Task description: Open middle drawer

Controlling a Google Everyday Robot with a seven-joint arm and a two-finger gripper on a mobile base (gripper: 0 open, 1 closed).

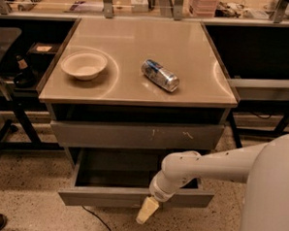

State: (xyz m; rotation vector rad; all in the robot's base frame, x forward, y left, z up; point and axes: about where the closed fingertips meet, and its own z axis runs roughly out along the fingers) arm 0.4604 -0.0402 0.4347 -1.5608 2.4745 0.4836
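Already out, the middle drawer (pixel 106 198) has the gripper (pixel 146 212) at its six o'clock, perhaps touching; its spread I cannot tell.

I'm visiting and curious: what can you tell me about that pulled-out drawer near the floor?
The middle drawer is grey and metal-looking, with a plain, handleless flat front. It stands pulled out beneath the scratched drawer front, its shallow tray exposed. The gripper hangs before its front edge, near the middle; whether they touch cannot be told.
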